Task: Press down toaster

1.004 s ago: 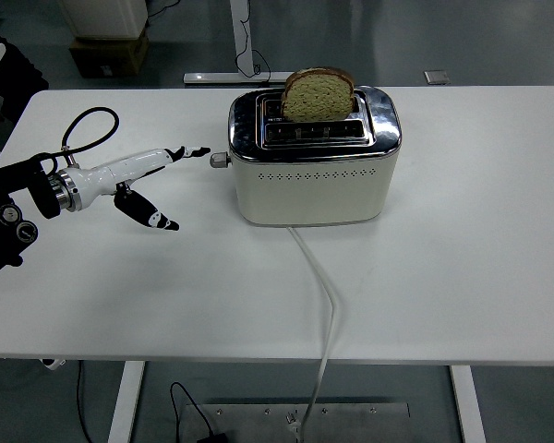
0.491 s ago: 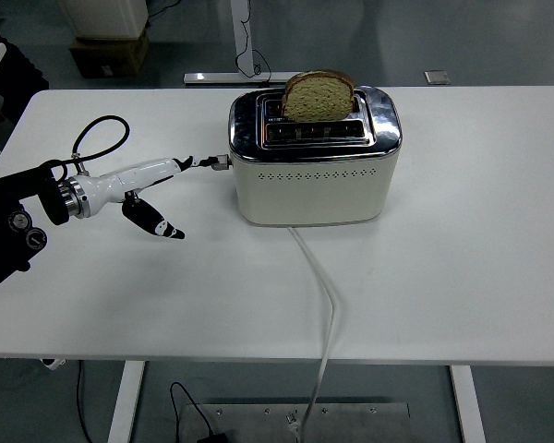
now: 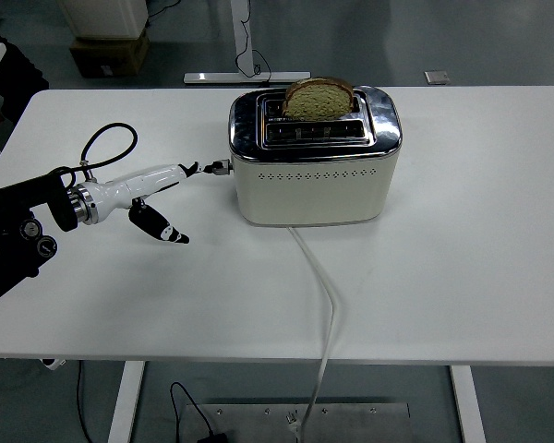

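Note:
A cream and chrome toaster [image 3: 314, 171] stands at the middle back of the white table [image 3: 462, 268]. A slice of brown bread [image 3: 319, 97] sits in its far slot, part sunk in. The toaster's lever knob [image 3: 221, 167] sticks out of its left end. My left hand [image 3: 157, 185], white with black fingertips, reaches in from the left. Its extended fingertips [image 3: 197, 169] rest at the lever knob, and the thumb [image 3: 157, 224] hangs down apart. It holds nothing. The right arm is out of view.
A white power cord [image 3: 323, 295] runs from the toaster's front over the table's near edge. A black cable loop [image 3: 106, 143] rises from my left wrist. A cardboard box [image 3: 106, 51] and a table leg stand on the floor behind.
My left hand has moved right to the lever knob and then lower with it. The knob sits lower and the bread has sunk deeper into the slot.

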